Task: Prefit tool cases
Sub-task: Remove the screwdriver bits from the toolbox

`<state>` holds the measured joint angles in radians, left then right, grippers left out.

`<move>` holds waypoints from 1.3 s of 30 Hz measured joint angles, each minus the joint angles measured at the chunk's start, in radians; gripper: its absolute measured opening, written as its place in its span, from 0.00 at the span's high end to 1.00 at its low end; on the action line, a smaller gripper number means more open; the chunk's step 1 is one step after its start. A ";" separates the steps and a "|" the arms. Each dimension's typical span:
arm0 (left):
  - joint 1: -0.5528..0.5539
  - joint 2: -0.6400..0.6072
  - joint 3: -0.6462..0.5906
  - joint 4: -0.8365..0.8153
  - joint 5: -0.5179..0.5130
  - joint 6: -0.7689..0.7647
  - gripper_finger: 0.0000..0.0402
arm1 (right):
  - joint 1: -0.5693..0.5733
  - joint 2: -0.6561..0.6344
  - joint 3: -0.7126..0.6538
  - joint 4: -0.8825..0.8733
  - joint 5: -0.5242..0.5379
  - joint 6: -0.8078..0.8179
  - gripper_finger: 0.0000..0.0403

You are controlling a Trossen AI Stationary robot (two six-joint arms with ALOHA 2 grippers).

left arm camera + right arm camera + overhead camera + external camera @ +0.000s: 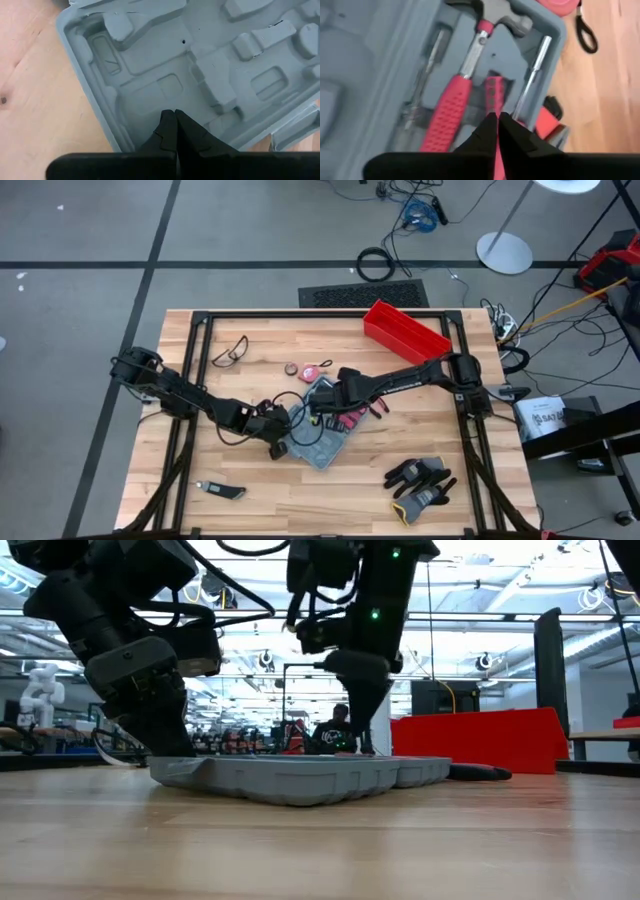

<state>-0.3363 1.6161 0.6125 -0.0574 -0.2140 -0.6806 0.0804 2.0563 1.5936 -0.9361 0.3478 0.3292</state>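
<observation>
The grey-blue tool case (325, 435) lies open and flat on the table's middle, its underside on the wood. One half shows an empty grey moulded inside (165, 65). The other half holds a red-handled hammer (451, 107), a metal shaft (535, 70) and a slim red tool (493, 92). My left gripper (174, 113) is shut, low over the empty half near its edge. My right gripper (497, 116) is shut over the filled half, next to the hammer. In the low view my left gripper reaches down to the case (300, 775) and my right one hovers above it. My left gripper comes from above, pointing down, and its shut fingertips (167, 125) sit on the moulded floor (150, 100) of the empty half, near the case's edge; the case lies flat on the table. My right gripper is shut just above the slim red tool's handle (493, 102), holding nothing. The red shows on between the fingers. The tool lies in the case beside the hammer.
A red bin (405, 330) stands at the far right. Safety glasses (230, 352) and a small tape measure and a dark ring lie far of the case. Black gloves (420, 482) lie near right, a utility knife (222, 491) near left. A black cable (285, 405) loops by the case.
</observation>
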 joint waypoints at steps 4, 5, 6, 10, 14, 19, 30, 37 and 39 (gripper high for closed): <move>0.000 0.000 0.000 0.000 0.001 0.007 1.00 | -0.031 0.002 0.000 0.032 -0.102 -0.010 0.84; 0.000 0.000 0.000 0.000 0.001 0.007 1.00 | -0.038 0.002 0.000 0.036 -0.124 -0.006 0.81; 0.000 0.000 0.000 0.000 0.001 0.007 1.00 | -0.044 0.002 0.000 0.033 -0.137 -0.005 0.78; 0.000 0.000 0.000 0.000 0.002 0.007 1.00 | -0.055 0.002 -0.010 0.033 -0.140 -0.013 0.67; 0.000 0.000 0.000 0.000 0.002 0.007 1.00 | -0.055 0.002 -0.028 0.054 -0.139 -0.019 0.62; 0.000 0.000 0.000 0.000 0.002 0.007 1.00 | -0.055 0.002 -0.061 0.098 -0.127 -0.030 0.62; 0.000 0.000 0.000 0.000 0.001 0.007 1.00 | -0.070 0.078 -0.063 0.130 -0.051 -0.078 0.71; -0.001 0.000 0.000 0.001 0.004 0.014 1.00 | -0.045 0.044 -0.038 0.068 -0.094 -0.067 0.93; -0.001 0.000 0.000 0.002 0.006 0.016 1.00 | -0.029 0.019 -0.013 0.032 -0.101 -0.049 0.93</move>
<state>-0.3370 1.6161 0.6125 -0.0559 -0.2081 -0.6645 0.0515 2.0752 1.5803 -0.9039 0.2465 0.2800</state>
